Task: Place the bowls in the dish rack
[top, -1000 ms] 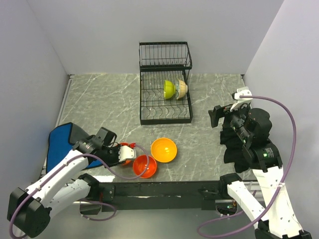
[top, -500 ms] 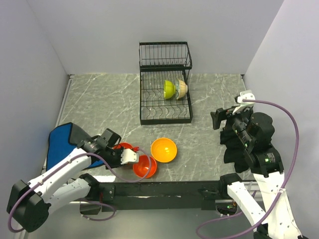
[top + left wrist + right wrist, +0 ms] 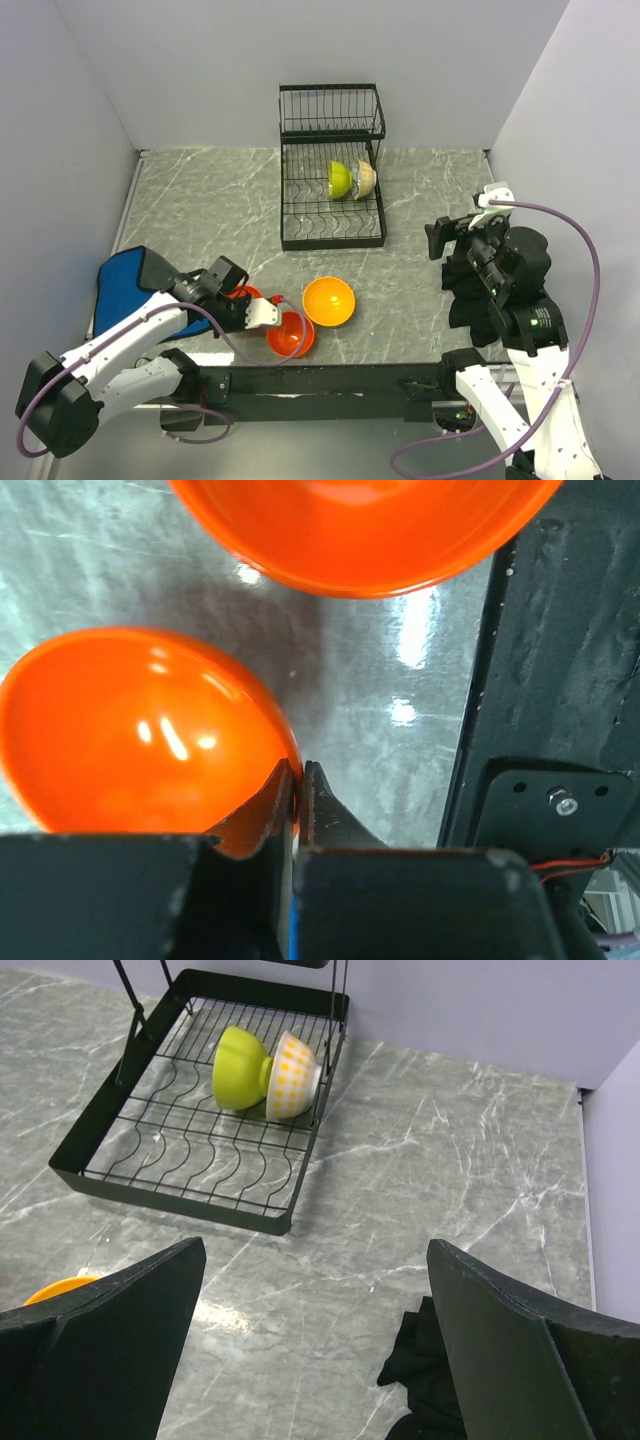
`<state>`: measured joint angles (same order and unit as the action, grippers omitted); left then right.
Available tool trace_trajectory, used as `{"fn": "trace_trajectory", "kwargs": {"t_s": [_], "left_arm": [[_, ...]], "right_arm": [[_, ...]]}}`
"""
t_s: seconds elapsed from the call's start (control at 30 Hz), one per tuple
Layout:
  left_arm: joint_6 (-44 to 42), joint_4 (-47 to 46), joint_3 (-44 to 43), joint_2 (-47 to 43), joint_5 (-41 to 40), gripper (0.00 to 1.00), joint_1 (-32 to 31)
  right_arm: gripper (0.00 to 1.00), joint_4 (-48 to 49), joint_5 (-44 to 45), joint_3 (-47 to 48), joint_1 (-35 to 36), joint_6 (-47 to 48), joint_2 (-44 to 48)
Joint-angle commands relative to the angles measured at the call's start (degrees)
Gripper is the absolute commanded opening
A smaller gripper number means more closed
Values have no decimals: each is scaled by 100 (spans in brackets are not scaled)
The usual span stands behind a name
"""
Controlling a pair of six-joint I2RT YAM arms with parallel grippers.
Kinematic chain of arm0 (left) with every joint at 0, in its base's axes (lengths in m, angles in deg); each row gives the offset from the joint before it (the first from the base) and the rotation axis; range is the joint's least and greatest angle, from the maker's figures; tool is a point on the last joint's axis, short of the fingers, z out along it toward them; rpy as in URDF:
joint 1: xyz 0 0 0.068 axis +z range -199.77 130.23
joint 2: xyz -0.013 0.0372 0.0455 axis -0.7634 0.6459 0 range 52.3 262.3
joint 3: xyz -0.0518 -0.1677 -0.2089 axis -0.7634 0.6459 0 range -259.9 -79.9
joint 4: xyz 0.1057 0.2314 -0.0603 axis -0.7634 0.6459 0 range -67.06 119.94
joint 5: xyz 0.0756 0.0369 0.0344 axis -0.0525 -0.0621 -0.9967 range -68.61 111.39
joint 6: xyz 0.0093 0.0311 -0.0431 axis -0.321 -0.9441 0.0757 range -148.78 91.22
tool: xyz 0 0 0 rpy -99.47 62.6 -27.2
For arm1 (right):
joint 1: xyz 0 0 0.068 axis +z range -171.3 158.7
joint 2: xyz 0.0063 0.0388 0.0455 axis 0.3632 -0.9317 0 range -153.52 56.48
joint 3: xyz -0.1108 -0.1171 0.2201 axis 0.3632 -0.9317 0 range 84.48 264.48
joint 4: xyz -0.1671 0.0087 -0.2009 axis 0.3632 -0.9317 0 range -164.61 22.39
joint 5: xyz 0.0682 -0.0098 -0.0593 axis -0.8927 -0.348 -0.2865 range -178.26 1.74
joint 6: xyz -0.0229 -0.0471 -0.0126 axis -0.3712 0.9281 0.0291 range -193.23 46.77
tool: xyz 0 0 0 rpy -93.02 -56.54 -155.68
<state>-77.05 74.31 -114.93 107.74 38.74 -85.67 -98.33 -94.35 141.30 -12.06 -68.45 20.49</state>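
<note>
The left gripper (image 3: 298, 776) is clamping the rim of the red-orange bowl (image 3: 120, 730) on its left; the right gripper (image 3: 313, 1256) is standing open.

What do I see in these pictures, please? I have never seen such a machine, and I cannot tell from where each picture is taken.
Two robot arms stand at the near edge of a table. One picture looks down from above; the other two come from a camera on each wrist. The left gripper pinches the rim of a red-orange bowl. The right gripper is open and empty. On the table lie a second red-orange bowl, an orange bowl and a blue cloth. The dish rack holds a lime green bowl and a patterned bowl.
</note>
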Motion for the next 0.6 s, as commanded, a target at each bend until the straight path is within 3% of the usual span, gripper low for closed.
{"fn": "trace_trajectory", "kwargs": {"t_s": [0.0, 0.1, 0.3, 0.47, 0.57], "left_arm": [[-23, 494, -495, 195, -91, 1, -22], [362, 488, -418, -128, -319, 1, -22], [214, 268, -417, -184, -187, 1, -22], [195, -1116, -864, 71, -311, 1, 284], [221, -1673, -1453, 580, -4, 1, 793]], "right_arm": [[100, 198, 11, 93, -62, -3, -75], [100, 154, 55, 172, -62, 41, -145], [100, 276, 81, 277, -80, 15, -478], [100, 488, 46, 488, -141, 32, -918], [100, 567, 81, 681, -150, 146, -1305]]}}
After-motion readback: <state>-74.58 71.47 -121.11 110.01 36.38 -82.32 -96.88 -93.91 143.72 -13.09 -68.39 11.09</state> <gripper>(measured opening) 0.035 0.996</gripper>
